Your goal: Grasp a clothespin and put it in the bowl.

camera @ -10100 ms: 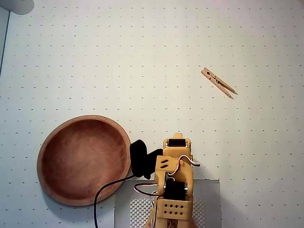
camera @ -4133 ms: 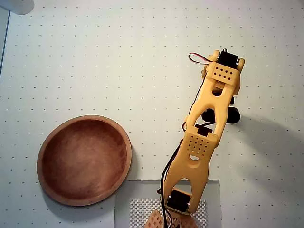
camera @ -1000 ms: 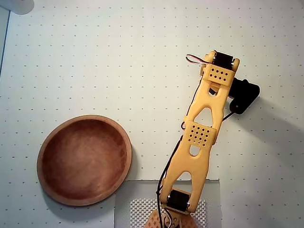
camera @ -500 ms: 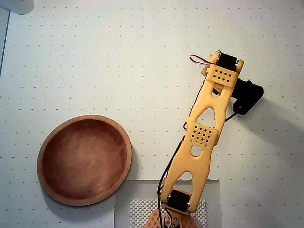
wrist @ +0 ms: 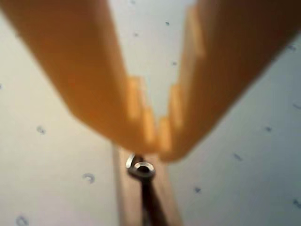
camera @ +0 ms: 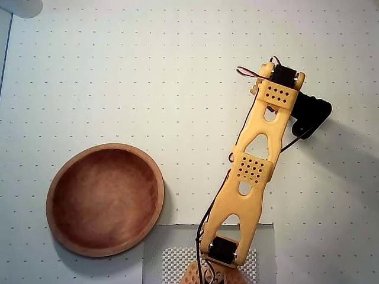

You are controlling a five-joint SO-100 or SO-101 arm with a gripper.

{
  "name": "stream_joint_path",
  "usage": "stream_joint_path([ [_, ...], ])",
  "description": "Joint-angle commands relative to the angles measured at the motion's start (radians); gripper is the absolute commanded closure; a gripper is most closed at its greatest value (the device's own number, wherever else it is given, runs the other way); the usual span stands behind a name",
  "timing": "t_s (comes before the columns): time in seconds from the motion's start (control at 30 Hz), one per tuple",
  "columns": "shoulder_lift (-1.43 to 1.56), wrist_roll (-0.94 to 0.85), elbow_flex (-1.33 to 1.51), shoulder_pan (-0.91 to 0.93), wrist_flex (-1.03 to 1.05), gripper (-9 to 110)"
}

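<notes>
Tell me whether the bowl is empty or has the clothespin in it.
Empty: the overhead view shows the bowl bare inside, while the clothespin sits at the gripper tips in the wrist view.

Arm (camera: 251,171) stretched out; claw (wrist: 157,141) tips closed together.

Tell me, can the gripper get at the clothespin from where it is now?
Probably yes: in the wrist view the gripper sits at the clothespin near its metal spring, fingertips nearly closed there. It isn't actually pinching the wood.
</notes>
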Motion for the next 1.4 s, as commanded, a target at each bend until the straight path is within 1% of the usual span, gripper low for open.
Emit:
stream_joint_path([
  [0.0, 0.061, 0.003, -0.064, 0.003, -0.017, 104],
  [0.2, 0.061, 0.020, -0.064, -0.003, -0.011, 102],
  [0.37, 0.061, 0.028, -0.064, -0.005, -0.017, 96],
  [0.73, 0.061, -0.023, -0.064, -0.002, -0.020, 84],
  [0.9, 0.052, -0.025, -0.064, -0.002, -0.020, 82],
  [1.37, 0.014, -0.032, -0.064, 0.031, -0.020, 83],
])
